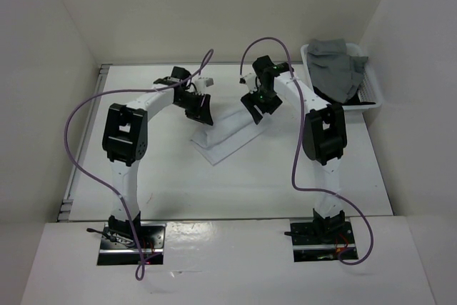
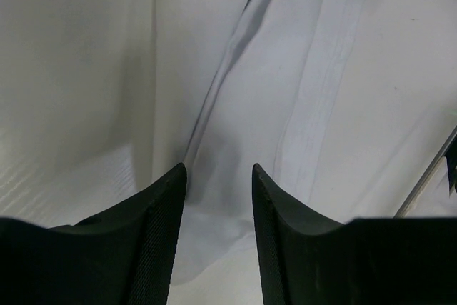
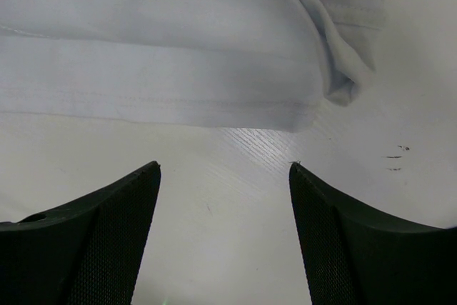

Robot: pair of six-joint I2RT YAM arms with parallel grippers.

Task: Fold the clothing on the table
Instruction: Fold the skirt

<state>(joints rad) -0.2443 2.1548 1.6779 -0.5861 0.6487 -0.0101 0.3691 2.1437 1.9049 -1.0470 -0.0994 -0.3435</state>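
The left gripper (image 2: 217, 169) stands half-spread astride a clothing (image 1: 227, 133) ridge, the right gripper (image 3: 223, 169) wide over bare table (image 3: 214, 237); closing may, seemingly, pinch one layer only.

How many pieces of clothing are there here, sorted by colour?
white garment: 1
grey garment: 1
black garment, mostly hidden under the grey one: 1
Total: 3

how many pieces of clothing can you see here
3: the white clothing lies mid table; a grey garment fills the basket at far right; a black garment shows beneath it. More may be hidden there.
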